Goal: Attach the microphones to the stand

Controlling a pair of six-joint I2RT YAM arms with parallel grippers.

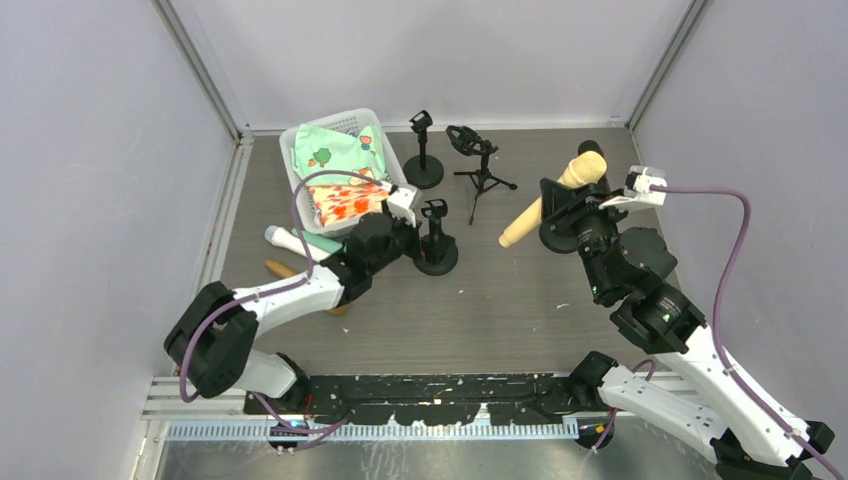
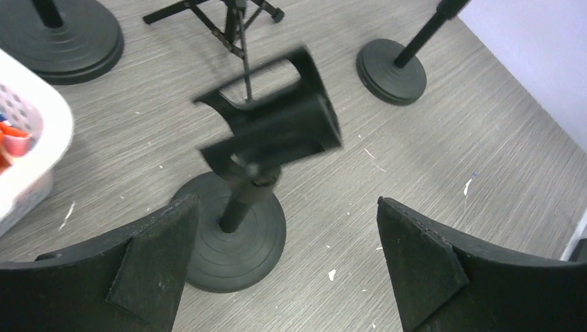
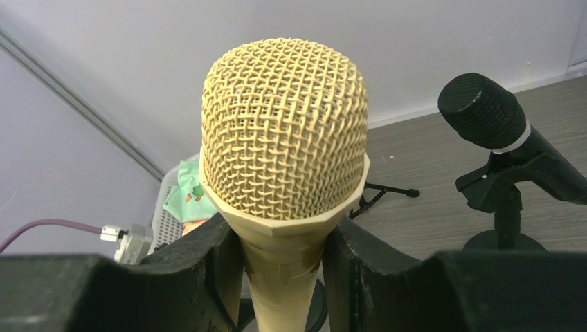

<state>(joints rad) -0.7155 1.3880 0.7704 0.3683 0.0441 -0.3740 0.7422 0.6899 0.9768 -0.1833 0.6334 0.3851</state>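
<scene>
My right gripper (image 1: 556,203) (image 3: 280,242) is shut on the cream microphone (image 1: 545,200) (image 3: 284,152), just under its mesh head, and holds it tilted above a round black base. Behind it, a black microphone (image 3: 484,114) (image 1: 591,148) sits in the clip of a stand (image 3: 500,190). My left gripper (image 1: 415,235) (image 2: 287,200) is open and holds nothing. It hovers beside a short black stand (image 1: 437,243) (image 2: 239,228) whose empty clip (image 2: 273,128) looks blurred. White (image 1: 283,237), mint green (image 1: 322,243) and brown (image 1: 282,268) microphones lie on the table left of my left arm.
A white basket (image 1: 385,135) with colourful cloth stands at the back left. Another round-base stand (image 1: 423,152) and a small tripod stand (image 1: 481,170) are at the back middle. Grey walls close in the table on three sides.
</scene>
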